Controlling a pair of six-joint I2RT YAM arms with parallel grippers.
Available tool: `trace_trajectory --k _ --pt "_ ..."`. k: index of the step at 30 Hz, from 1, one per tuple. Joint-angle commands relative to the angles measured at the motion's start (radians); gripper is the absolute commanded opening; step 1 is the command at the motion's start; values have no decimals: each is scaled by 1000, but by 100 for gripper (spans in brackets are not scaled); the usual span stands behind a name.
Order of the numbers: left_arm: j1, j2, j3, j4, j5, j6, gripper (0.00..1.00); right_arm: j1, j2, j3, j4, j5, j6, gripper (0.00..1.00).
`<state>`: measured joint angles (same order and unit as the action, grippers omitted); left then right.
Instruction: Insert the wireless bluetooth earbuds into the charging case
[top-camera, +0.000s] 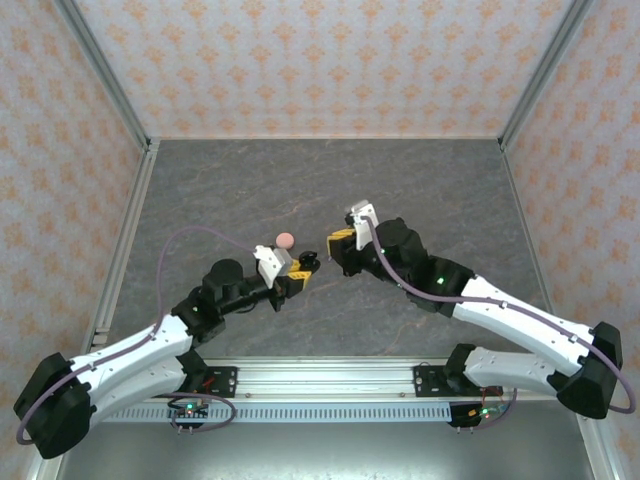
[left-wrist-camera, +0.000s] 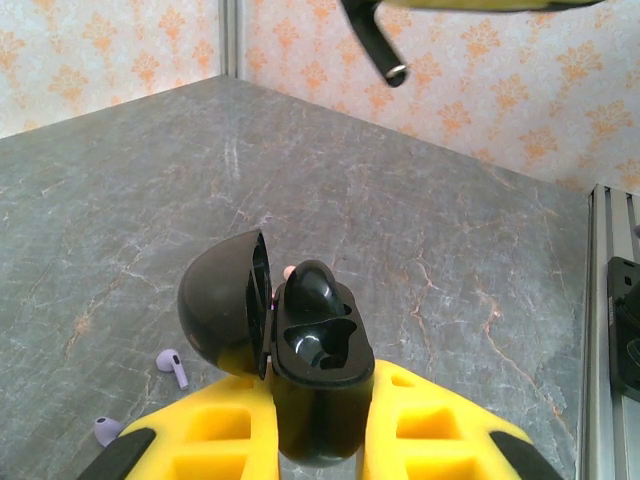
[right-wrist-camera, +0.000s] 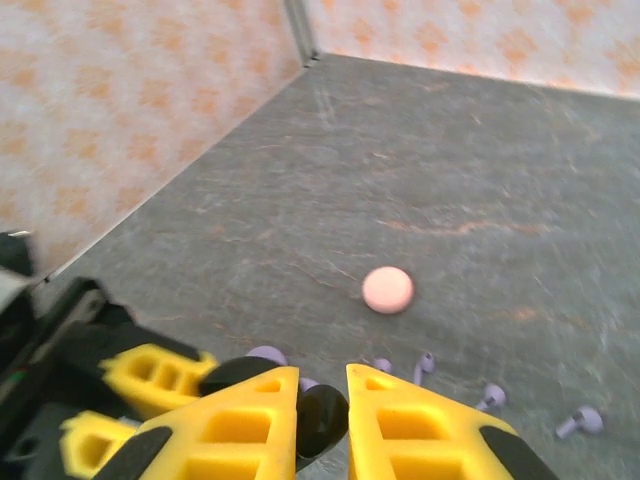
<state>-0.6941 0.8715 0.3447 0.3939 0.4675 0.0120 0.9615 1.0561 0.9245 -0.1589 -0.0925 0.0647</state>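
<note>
Left claw (left-wrist-camera: 320, 430) is clenched on the charging case (left-wrist-camera: 318, 350). The lid (left-wrist-camera: 215, 305) is flipped open to the claw's left and the sockets face up. The socket farther from the claw looks filled by a black bud (left-wrist-camera: 310, 288); the nearer one is empty.

Right claw (right-wrist-camera: 322, 385) is clamped on a black earbud (right-wrist-camera: 322, 420). From the left wrist its stem hangs above and beyond the case, apart from it.

Step in hand: approach for inserting the held bud. Next move: bring the right claw down over the empty socket, line the stem up with the well, seat it, then release. Any tilt likely jams it.

Lilac earbuds (right-wrist-camera: 490, 397) lie on the bench (right-wrist-camera: 450, 180) just ahead of the right claw, with the pink disc (right-wrist-camera: 387, 290) beyond them.
</note>
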Motion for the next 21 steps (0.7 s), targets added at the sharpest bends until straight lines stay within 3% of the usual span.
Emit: trace_trajectory --k 1,9,21 --pt "-5 6 45 63 25 -18 0 60 18 51 26 80 -124 15" --pt "-5 9 53 47 28 -22 0 135 95 84 -3 208 -201 15" --pt "-5 11 50 55 26 -21 0 143 155 102 -26 191 -224 15"
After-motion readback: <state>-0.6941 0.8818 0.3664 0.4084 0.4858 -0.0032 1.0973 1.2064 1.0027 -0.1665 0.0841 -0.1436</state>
